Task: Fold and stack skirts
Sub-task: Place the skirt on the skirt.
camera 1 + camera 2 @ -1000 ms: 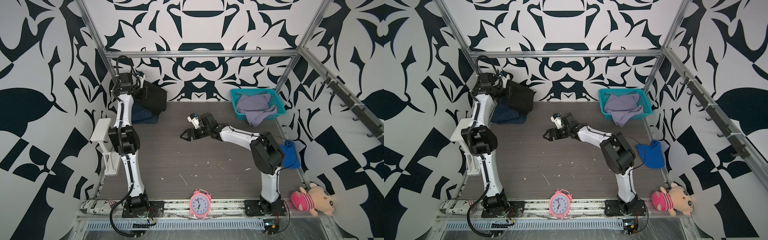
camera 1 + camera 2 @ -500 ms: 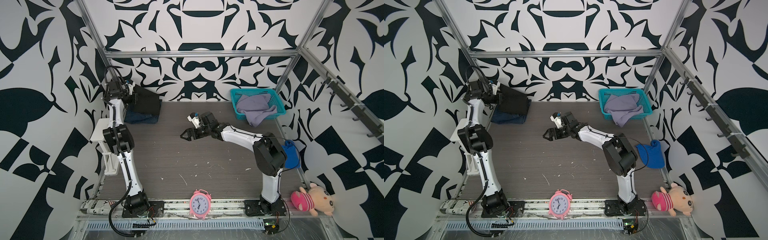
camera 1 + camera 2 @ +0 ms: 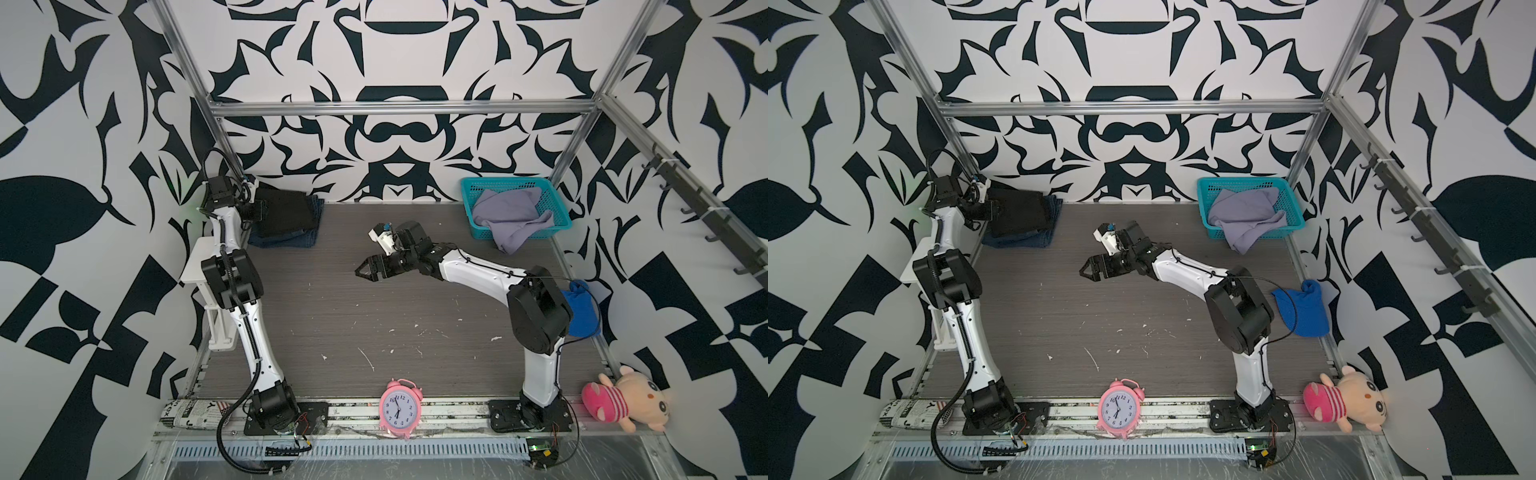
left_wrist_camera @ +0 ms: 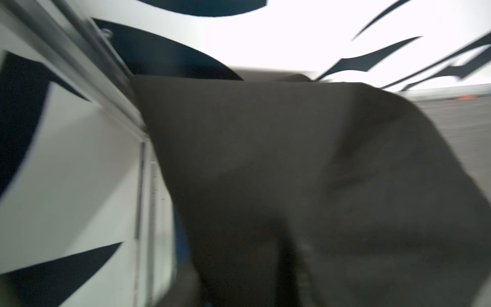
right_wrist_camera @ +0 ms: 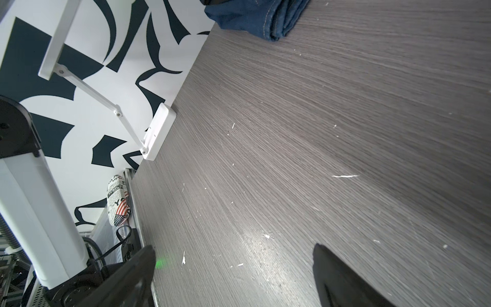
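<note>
Skirts: black skirt (image 3: 286,210) is folded and lies on top of the folded denim skirt (image 3: 291,242), in the far-left corner of the table (image 3: 374,316) by the back wall. Denim edge shows under the black on the near & right sides. Lavender skirt (image 3: 511,216) is crumpled in the teal basket (image 3: 505,181) in the far-right corner, part spilling over its near rim.

L gripper (image 3: 254,209) is right at the black skirt's left edge. Can't tell if its jaws are apart or closed, or if they grip cloth. L wrist view is blurred: black cloth (image 4: 292,172) fills most of it, no fingers seen.

R gripper (image 3: 363,272) is mid-table, well above bare surface, pointing toward the left side, jaws wide apart, holding nothing. R wrist view shows both fingers (image 5: 138,265) w/ bare table between them and the denim fold (image 5: 255,16) well ahead.
</note>
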Tool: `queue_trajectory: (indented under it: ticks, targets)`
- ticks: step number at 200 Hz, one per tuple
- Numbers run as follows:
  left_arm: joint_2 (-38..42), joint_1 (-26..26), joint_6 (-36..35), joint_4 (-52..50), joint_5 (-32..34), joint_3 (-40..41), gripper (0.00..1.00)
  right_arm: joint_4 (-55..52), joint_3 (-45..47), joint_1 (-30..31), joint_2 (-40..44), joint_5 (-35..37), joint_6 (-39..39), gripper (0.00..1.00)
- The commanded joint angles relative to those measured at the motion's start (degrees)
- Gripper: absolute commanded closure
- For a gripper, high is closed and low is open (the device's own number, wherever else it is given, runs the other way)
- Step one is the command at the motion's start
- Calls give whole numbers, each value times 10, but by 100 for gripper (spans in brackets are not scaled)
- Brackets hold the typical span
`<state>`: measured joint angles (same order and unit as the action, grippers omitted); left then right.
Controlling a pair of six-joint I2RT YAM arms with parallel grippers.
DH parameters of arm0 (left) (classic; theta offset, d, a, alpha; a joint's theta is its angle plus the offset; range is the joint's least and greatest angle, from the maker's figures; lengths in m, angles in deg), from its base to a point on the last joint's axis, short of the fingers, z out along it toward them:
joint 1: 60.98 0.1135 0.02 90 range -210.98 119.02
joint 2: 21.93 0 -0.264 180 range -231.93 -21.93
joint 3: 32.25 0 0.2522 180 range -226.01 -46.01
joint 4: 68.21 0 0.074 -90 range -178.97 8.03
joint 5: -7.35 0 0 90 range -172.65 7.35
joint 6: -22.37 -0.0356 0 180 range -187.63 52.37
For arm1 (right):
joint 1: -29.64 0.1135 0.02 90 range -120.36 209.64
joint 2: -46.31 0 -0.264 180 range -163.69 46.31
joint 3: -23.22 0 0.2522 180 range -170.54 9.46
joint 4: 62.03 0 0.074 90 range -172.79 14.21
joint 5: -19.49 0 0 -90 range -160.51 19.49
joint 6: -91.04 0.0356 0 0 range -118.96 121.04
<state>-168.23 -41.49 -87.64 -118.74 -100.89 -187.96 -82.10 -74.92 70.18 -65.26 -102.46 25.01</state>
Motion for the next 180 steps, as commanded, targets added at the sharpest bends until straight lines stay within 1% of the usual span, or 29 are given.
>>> queue_trajectory:
  ticks: [1,11,29,40,50,61,72,75,82,99,112,134,147,154,159,172,178,180]
  targets:
    - [24,-18,-9,24,97,-4,4,3,-24,5,11,-4,-5,4]
    - [34,-26,-6,24,130,-21,4,4,-26,7,8,-7,-5,4]
    - [55,-41,4,19,158,-55,5,8,-30,9,5,-9,-4,4]
    - [71,-51,12,19,166,-70,9,11,-31,10,4,-9,-2,5]
    - [89,-59,19,18,167,-79,11,13,-33,10,4,-9,-2,5]
    - [107,-69,25,19,177,-77,14,17,-31,10,6,-8,-2,5]
    - [125,-76,31,21,186,-71,14,20,-31,10,9,-8,-2,5]
    - [130,-77,35,24,191,-65,18,19,-30,10,10,-8,-3,5]
    - [141,-78,41,30,201,-54,19,20,-29,10,13,-8,-3,5]
    - [157,-81,62,16,197,-40,21,24,-20,10,21,-5,-7,5]
    - [171,-84,82,11,174,-8,25,30,-12,10,28,-2,-7,5]
    - [191,-93,122,24,130,66,28,34,-2,10,36,4,-12,5]
    - [195,-106,140,20,105,102,25,32,1,10,39,6,-15,5]
    - [200,-117,136,21,93,125,23,32,4,10,42,8,-15,5]
    - [204,-128,129,30,104,147,21,33,7,10,44,10,-17,5]
    - [211,-159,104,56,162,199,16,32,15,10,50,13,-19,5]
    - [210,-170,91,61,185,212,16,32,19,10,54,14,-22,5]
    - [209,-173,86,61,193,215,12,31,21,10,56,14,-23,5]
